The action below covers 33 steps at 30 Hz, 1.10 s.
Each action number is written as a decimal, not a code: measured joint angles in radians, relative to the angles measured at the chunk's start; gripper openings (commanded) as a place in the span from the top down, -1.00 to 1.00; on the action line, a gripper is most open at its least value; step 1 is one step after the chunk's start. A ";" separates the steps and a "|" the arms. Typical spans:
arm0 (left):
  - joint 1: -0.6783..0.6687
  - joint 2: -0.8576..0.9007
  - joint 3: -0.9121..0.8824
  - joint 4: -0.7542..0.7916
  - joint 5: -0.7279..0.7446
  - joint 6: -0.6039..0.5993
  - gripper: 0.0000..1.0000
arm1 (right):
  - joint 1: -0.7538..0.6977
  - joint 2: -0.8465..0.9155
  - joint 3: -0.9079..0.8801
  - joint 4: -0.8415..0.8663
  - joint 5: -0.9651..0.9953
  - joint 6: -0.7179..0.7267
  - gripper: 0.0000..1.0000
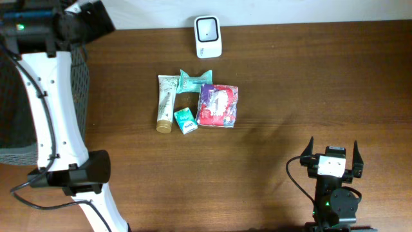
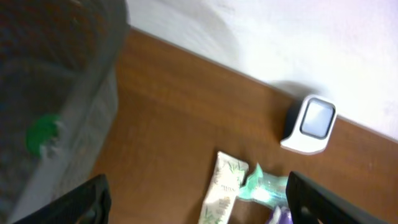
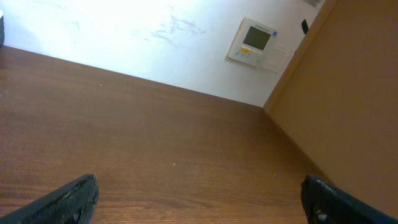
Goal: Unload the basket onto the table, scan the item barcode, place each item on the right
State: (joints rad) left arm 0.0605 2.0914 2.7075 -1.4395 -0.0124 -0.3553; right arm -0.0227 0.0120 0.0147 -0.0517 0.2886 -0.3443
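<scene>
- Your left hand (image 2: pixel 197 183) stands wide and empty, near the dark mesh basket (image 2: pixel 56 74). The right hand (image 1: pixel 331 156) is also wide and holds nothing.
- The items lie close together in the middle of the table (image 1: pixel 290 77), in front of the white scanner (image 1: pixel 208 36).
- I would pick the small teal box (image 1: pixel 185 120), because its sides are stiff and flat.
- The cream tube (image 1: pixel 166 102) is round, and the purple pouch (image 1: pixel 217 104) and teal packet (image 1: pixel 195 79) are soft glossy film, so grip them gently.
- Turn the barcode flat toward the scanner window.

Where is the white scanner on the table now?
In the overhead view, the scanner stands at the far edge of the table, near the middle, just beyond the teal packet.
</scene>
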 measured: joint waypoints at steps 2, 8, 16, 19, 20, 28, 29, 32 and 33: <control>0.029 0.000 0.000 0.077 0.000 0.000 -0.75 | 0.000 0.000 0.000 0.000 0.000 0.000 -0.98; 0.146 0.000 0.000 0.233 0.003 0.000 -0.75 | 0.000 0.000 0.000 0.000 0.000 0.000 -0.97; 0.310 0.000 0.000 0.248 0.004 0.000 -0.74 | 0.000 0.000 0.000 0.000 0.000 0.000 -0.97; 0.344 0.000 0.000 0.225 0.004 0.035 -0.72 | 0.000 0.000 0.000 0.000 0.000 0.000 -0.97; 0.349 0.000 0.000 0.223 0.004 0.053 -0.69 | 0.000 0.000 0.000 0.000 0.000 0.000 -0.97; 0.362 -0.001 -0.090 0.166 -0.032 0.141 -0.64 | 0.000 0.000 0.000 0.000 0.000 0.000 -0.97; 0.362 -0.001 -0.122 0.159 -0.042 0.145 -0.64 | 0.000 0.000 0.000 0.000 0.000 0.000 -0.97; 0.362 0.000 -0.201 0.148 -0.081 0.154 -0.64 | 0.000 0.000 0.000 0.000 0.000 0.000 -0.97; 0.362 -0.001 -0.218 0.148 -0.099 0.154 -0.64 | 0.000 0.000 0.000 0.000 0.000 0.000 -0.98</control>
State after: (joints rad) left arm 0.4221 2.0907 2.4897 -1.2911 -0.1116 -0.2012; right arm -0.0227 0.0120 0.0147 -0.0517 0.2886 -0.3439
